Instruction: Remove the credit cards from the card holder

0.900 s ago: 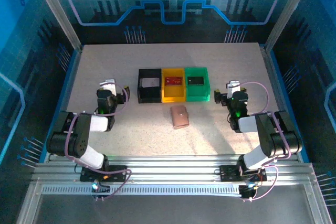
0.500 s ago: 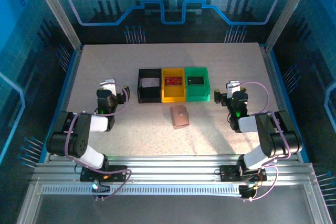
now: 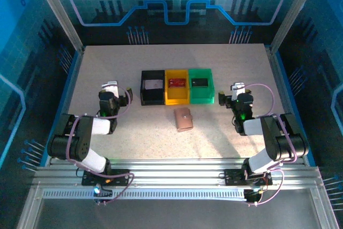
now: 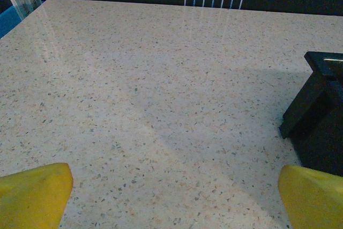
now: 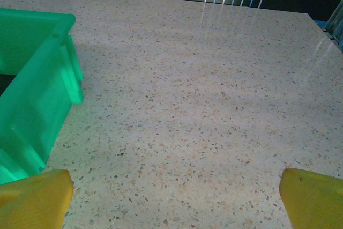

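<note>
My left fingers (image 4: 33, 196) and right fingers (image 5: 312, 197) spread wide, empty, above the desk (image 3: 134, 132); the card holder (image 3: 184, 119) lies shut just before the yellow bin (image 3: 177, 100), which holds a red credit card (image 3: 177, 82).

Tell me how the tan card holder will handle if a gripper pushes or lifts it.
The card holder lies flat and folded on the table, so it should slide rather than roll or tip when pushed. It looks like soft leather, so it is probably light and may flop open if lifted by one flap.
</note>
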{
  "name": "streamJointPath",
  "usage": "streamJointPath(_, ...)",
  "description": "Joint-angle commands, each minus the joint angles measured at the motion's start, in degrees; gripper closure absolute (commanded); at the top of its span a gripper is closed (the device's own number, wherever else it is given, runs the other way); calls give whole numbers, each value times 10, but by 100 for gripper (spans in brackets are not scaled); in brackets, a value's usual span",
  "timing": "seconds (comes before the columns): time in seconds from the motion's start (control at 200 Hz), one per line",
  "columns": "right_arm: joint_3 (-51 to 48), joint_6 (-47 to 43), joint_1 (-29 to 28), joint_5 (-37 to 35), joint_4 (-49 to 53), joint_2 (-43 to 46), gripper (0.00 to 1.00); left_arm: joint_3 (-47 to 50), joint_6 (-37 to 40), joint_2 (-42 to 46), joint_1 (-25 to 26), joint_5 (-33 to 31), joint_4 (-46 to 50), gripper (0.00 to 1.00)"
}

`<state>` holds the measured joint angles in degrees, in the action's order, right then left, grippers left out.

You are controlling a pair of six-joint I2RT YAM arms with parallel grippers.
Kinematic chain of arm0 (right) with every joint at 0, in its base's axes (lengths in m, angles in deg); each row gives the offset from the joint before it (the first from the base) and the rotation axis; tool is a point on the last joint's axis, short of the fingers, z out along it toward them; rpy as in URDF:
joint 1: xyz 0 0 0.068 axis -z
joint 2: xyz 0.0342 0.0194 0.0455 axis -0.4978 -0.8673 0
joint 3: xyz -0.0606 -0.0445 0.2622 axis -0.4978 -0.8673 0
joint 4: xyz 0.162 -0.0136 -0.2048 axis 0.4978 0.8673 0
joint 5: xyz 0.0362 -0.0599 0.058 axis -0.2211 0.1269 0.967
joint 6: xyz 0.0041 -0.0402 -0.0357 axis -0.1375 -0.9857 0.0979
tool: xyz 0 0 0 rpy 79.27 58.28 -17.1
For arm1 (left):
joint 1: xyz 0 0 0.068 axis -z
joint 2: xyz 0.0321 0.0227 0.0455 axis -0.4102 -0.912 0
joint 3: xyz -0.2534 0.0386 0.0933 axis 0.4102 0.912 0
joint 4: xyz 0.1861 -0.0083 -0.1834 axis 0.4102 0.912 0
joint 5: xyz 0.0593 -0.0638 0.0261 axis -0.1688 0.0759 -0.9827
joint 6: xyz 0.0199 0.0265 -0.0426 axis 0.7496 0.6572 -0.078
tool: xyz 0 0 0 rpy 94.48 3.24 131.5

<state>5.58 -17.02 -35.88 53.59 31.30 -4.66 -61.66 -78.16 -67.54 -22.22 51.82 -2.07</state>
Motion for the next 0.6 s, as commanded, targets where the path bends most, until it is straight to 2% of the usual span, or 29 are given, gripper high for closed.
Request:
streamJointPath(0.0, 10, 1, 8, 8, -13, -2, 0, 6, 3, -6, 2, -4, -21, 1)
streamJointPath(0.295, 17, -6, 27, 91, 4, 0, 0, 5, 2, -6, 1, -4, -19, 1)
streamJointPath(0.36, 23, -16, 27, 116, 14, 3, 0, 8, 9, 6, 1, 12, -15, 1)
streamJointPath(0.485, 41, -13, 20, 83, 114, 85, 0, 0, 7, 65, 1, 11, 43, 1)
streamJointPath(0.595, 46, -16, -4, 39, 161, 145, 0, -25, 8, 137, 3, 25, 145, 0)
